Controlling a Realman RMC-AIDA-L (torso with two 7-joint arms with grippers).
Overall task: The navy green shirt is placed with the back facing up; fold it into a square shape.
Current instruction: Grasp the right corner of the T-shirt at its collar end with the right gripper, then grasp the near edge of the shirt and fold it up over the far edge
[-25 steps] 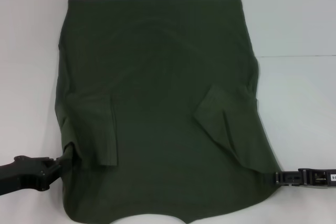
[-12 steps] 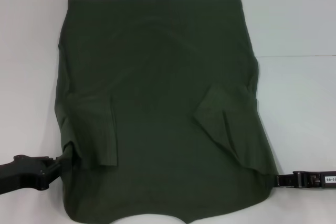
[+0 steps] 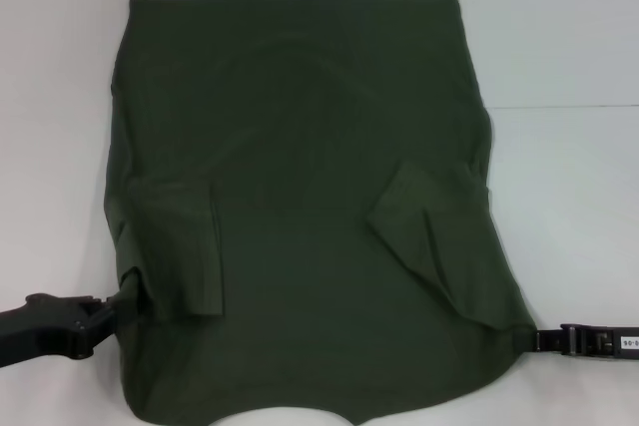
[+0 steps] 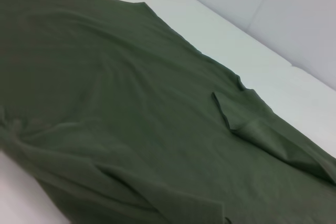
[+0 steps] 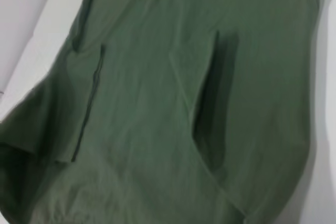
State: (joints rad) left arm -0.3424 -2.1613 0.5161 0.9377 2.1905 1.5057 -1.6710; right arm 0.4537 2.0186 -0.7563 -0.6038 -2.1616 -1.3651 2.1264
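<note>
Shirt (image 3: 310, 207) lies flat on the table (image 3: 559, 47), plain side up, sleeves tucked inward. Left gripper (image 3: 118, 304) and right gripper (image 3: 527, 338) sit at its near corners, likely for a fold; the left is closed on the cloth, the right's finger state unreadable. Wrist views show bare table and cloth, sleeve folds included.

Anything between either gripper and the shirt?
Nothing visible. The left gripper meets the shirt at its near left edge; the right gripper meets its near right edge. Only bare table surrounds it.
</note>
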